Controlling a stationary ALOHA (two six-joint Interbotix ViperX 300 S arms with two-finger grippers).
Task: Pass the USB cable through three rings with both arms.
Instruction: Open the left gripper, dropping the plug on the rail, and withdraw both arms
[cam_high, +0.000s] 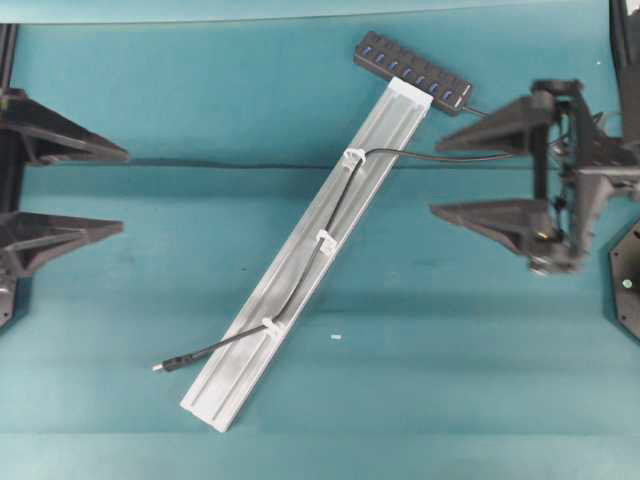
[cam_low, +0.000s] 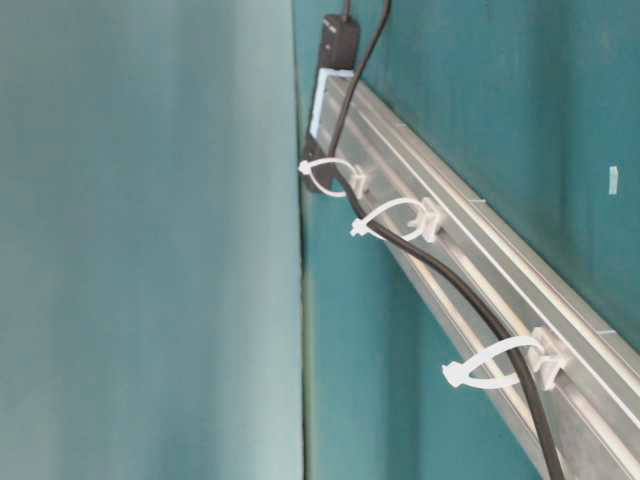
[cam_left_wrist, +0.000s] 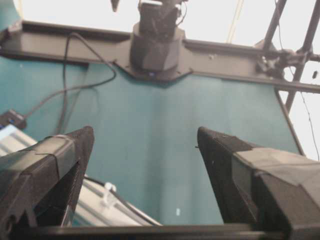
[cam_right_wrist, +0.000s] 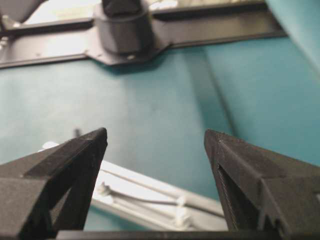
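The dark USB cable (cam_high: 300, 285) lies along the silver rail (cam_high: 385, 140) and runs through all three white rings (cam_high: 353, 157) (cam_high: 325, 240) (cam_high: 270, 325). Its plug (cam_high: 160, 367) sticks out past the lowest ring onto the teal table. The table-level view shows the cable (cam_low: 450, 280) inside each ring (cam_low: 330, 175) (cam_low: 395, 215) (cam_low: 495, 365). My left gripper (cam_high: 125, 190) sits open at the left edge, far from the rail. My right gripper (cam_high: 435, 180) is open just right of the cable's loop. Both wrist views show wide, empty jaws, left gripper (cam_left_wrist: 146, 132) and right gripper (cam_right_wrist: 155, 132).
A black multi-port hub (cam_high: 412, 70) with blue sockets lies at the rail's top end. A small white scrap (cam_high: 336, 337) sits on the table right of the rail. The opposite arm's base (cam_left_wrist: 156, 45) stands at the far table edge.
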